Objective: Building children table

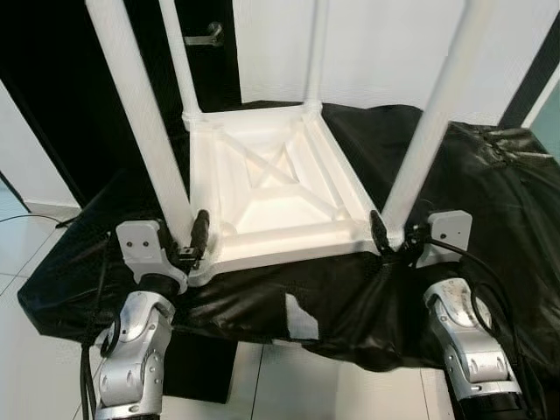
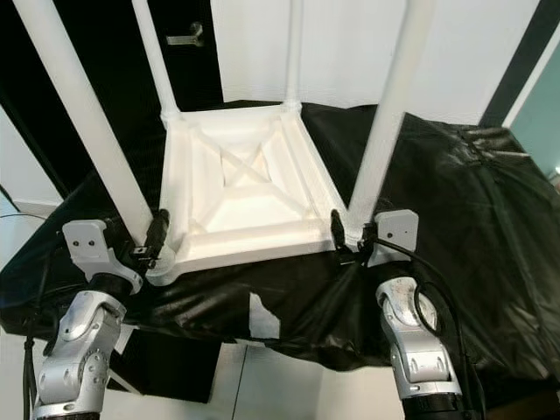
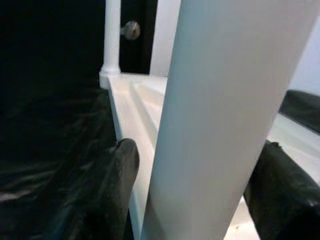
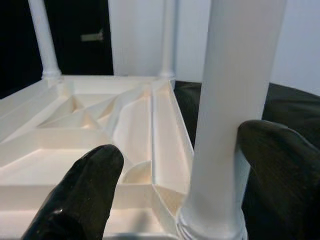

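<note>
Upside down on a black sheet [image 1: 490, 219] draped over a low surface: a white children's table [image 1: 271, 188], ribbed underside facing up, four white legs rising from its corners. Sits near the front edge of the sheet, front rim almost at the drop.

At the front left corner, left gripper [image 1: 191, 238] set around the base of the front left leg [image 1: 144, 131], one black finger to each side of it. In the left wrist view, fingers [image 3: 107, 185] close beside the leg on both sides; clenched hard or merely straddling, cannot tell.

At the front right corner, right gripper [image 1: 391, 236] placed the same way at the base of the front right leg [image 1: 433, 122]. In the right wrist view, one finger [image 4: 270, 160] touching the leg, the other [image 4: 82, 190] apart from it over the table's underside, so jaws spread, not clamped.

Behind the table, a white wall [image 1: 394, 44] and a dark door with a metal handle [image 1: 208, 35]. Below the sheet's front edge, pale tiled floor [image 1: 289, 385].
</note>
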Controlling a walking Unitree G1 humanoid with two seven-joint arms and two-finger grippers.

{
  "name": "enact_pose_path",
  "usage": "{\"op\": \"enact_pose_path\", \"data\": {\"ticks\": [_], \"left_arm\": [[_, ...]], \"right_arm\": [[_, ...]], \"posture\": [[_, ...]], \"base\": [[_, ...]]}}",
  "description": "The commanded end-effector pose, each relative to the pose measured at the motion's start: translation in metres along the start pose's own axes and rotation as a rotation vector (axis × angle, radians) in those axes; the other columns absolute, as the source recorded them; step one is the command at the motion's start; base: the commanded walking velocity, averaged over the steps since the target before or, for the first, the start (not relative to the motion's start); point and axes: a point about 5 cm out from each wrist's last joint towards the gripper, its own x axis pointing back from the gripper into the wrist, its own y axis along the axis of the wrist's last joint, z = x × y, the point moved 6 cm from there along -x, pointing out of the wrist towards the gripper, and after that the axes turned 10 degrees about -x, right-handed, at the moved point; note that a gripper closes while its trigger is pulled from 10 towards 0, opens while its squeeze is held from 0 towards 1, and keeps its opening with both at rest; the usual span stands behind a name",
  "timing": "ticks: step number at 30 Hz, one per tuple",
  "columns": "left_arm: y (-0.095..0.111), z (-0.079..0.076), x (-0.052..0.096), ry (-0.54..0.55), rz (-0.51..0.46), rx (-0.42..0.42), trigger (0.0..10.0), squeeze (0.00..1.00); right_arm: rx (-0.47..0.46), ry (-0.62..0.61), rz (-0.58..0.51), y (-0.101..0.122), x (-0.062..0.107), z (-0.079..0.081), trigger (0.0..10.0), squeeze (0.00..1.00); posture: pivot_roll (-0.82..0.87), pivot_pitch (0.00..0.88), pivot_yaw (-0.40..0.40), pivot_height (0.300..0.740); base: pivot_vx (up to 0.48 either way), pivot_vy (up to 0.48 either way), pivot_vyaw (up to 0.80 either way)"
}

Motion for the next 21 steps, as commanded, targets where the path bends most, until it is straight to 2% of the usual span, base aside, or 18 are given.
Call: {"op": "enact_pose_path", "data": {"ticks": [1, 11, 14, 21], "left_arm": [[-0.004, 0.000, 0.000, 0.009, 0.015, -0.003, 10.0, 0.00], [-0.007, 0.001, -0.006, 0.015, 0.034, -0.028, 10.0, 0.00], [-0.006, 0.000, -0.008, 0.000, 0.029, -0.032, 10.0, 0.00], [-0.005, -0.002, -0.012, -0.021, 0.024, -0.034, 10.0, 0.00]], "right_arm": [[-0.004, 0.012, 0.033, -0.008, 0.002, 0.001, 10.0, 0.00], [-0.023, 0.048, 0.058, -0.012, 0.004, 0.008, 10.0, 0.00], [-0.031, 0.007, 0.074, -0.017, 0.008, 0.002, 10.0, 0.00], [-0.004, -0.045, 0.064, -0.016, 0.005, -0.012, 10.0, 0.00]], "posture": [[0.04, 0.000, -0.016, 0.740], [0.03, 0.000, -0.012, 0.740], [0.03, 0.000, -0.009, 0.740], [0.02, 0.000, -0.003, 0.740]], "base": [[0.000, 0.000, 0.00], [0.000, 0.000, 0.00], [0.000, 0.000, 0.00], [0.000, 0.000, 0.00]]}}
